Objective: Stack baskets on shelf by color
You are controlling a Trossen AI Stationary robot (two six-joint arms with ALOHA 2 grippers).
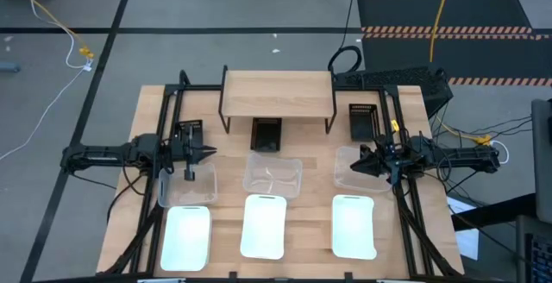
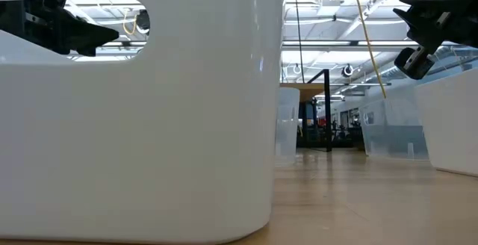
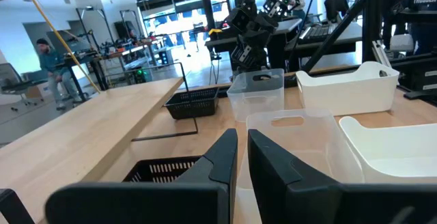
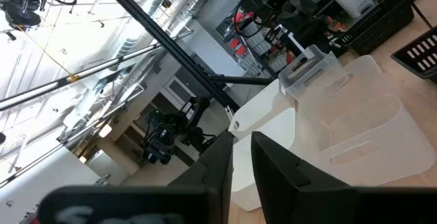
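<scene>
White baskets (image 1: pixel 263 225) (opaque) beside clear baskets (image 1: pixel 272 176).

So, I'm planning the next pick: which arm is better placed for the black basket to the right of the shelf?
Right. Its gripper hovers close beside that black basket; the left gripper sits across the table.

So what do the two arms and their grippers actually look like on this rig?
Both arms are black, slim and jointed, each tipped with a two-finger gripper: the left gripper and the right gripper. Up close the fingers are matte dark, flat wedges tapering to the tips. The frame rail beside the right arm carries a small yellow tag. Black cables trail along both arms.
</scene>
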